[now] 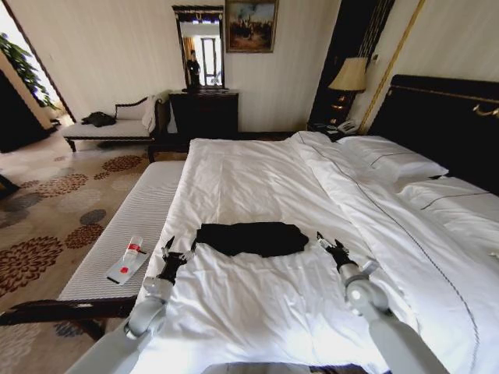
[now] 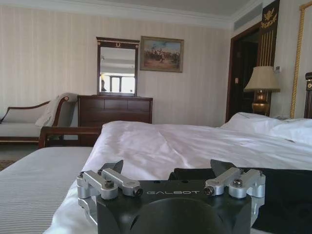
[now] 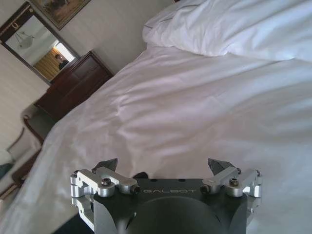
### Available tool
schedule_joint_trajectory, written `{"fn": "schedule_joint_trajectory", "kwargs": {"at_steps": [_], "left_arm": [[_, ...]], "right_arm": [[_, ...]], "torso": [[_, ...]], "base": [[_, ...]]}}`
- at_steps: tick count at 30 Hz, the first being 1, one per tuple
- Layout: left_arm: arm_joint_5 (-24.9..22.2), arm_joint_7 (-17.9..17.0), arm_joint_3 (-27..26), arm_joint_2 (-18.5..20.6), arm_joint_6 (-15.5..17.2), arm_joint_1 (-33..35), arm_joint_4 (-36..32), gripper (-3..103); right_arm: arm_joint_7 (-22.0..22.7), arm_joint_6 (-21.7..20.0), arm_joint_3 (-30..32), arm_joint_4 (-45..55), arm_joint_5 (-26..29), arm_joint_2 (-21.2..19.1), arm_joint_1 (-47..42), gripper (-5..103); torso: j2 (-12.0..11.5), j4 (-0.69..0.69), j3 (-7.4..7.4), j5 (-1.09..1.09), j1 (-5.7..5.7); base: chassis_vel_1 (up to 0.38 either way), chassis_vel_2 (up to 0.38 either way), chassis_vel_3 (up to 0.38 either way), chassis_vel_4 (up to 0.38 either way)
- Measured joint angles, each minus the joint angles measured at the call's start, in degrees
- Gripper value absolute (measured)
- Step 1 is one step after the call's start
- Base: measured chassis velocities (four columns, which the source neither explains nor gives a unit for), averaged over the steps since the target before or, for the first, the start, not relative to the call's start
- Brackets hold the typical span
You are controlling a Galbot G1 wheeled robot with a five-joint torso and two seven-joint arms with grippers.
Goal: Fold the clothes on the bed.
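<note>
While flanked, clothes (image 1: 251,238) mid-bed (image 1: 257,179), open end effectors.

right pincer (image 3: 165,168): bottom centre of the frame, fingers spread wide, nothing between them | bed (image 3: 195,112): white sheet fills the middle | duvet (image 3: 234,24): bunched, upper right | dresser (image 3: 75,83): dark wood, upper left | mirror (image 3: 36,46): above dresser

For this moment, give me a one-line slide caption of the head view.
Both grippers, left and right, jaws open, flank a small black fabric top on the white-sheeted bed.
</note>
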Motion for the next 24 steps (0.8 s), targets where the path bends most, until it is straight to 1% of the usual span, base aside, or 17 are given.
{"fn": "schedule_joint_trajectory", "kwargs": {"at_steps": [1, 2, 4, 5, 6, 9, 13, 15, 21, 24], "left_arm": [[0.71, 0.46, -1.39, -0.27, -0.23, 1.76, -0.95, 100], [0.71, 0.46, -1.39, -0.27, -0.23, 1.76, -0.95, 100], [1.61, 1.24, -3.09, -0.73, -0.68, 4.28, -2.36, 100], [2.07, 1.65, -4.38, -1.22, -0.90, 6.45, -3.70, 100], [2.07, 1.65, -4.38, -1.22, -0.90, 6.45, -3.70, 100], [2.31, 1.83, -5.65, -1.79, -0.64, 9.99, -6.51, 100], [2.37, 1.83, -6.49, -2.04, -0.11, 12.95, -8.60, 100], [2.73, 1.81, -7.48, -2.38, 0.10, 15.81, -9.89, 100], [3.73, 1.82, -9.42, -3.42, 0.10, 19.51, -10.85, 100], [3.91, 1.82, -10.05, -3.79, 0.10, 20.47, -11.00, 100]], "right_arm": [[-0.26, -1.23, 0.57, 0.01, 2.38, -0.03, 0.77, 100], [-0.26, -1.23, 0.57, 0.01, 2.38, -0.03, 0.77, 100], [-1.30, -3.37, 0.85, 0.04, 5.09, -0.43, 1.93, 100], [-2.28, -4.80, 0.04, -0.34, 6.00, -0.98, 3.08, 100], [-2.28, -4.80, 0.04, -0.34, 6.00, -0.98, 3.08, 100], [-2.85, -7.19, -2.60, -2.66, 6.62, -0.81, 5.58, 100], [-3.02, -8.24, -5.08, -4.98, 5.76, 0.04, 6.93, 100], [-3.11, -8.49, -7.35, -8.15, 4.40, 0.97, 8.40, 100], [-2.93, -8.44, -10.11, -13.68, 2.70, 2.79, 10.61, 100], [-3.02, -8.43, -10.43, -14.14, 2.82, 3.33, 10.86, 100]], "torso": [[0.00, 0.00, 0.00, 0.00, 0.00], [0.00, 0.00, 0.00, 0.00, 0.00], [0.00, -0.02, 0.00, -0.01, 0.00], [0.00, -0.04, 0.00, -0.02, 0.01], [0.00, -0.04, 0.00, -0.02, 0.01], [0.00, -0.02, 0.00, -0.01, 0.00], [0.00, -0.03, 0.00, -0.01, 0.01], [0.00, -0.02, 0.00, -0.01, 0.01], [0.00, -0.02, 0.00, -0.01, 0.00], [0.00, -0.03, 0.00, -0.02, 0.00]], "base": [[0.000, 0.000, 0.000, 0.000], [0.000, 0.000, 0.000, 0.000], [0.000, 0.000, 0.000, 0.000], [0.000, 0.000, 0.000, 0.000], [0.000, 0.000, 0.000, 0.000], [0.000, 0.000, 0.000, 0.000], [0.000, 0.000, 0.000, 0.000], [0.000, 0.000, 0.000, 0.000], [0.000, 0.000, 0.000, 0.000], [0.000, 0.000, 0.000, 0.000]]}}
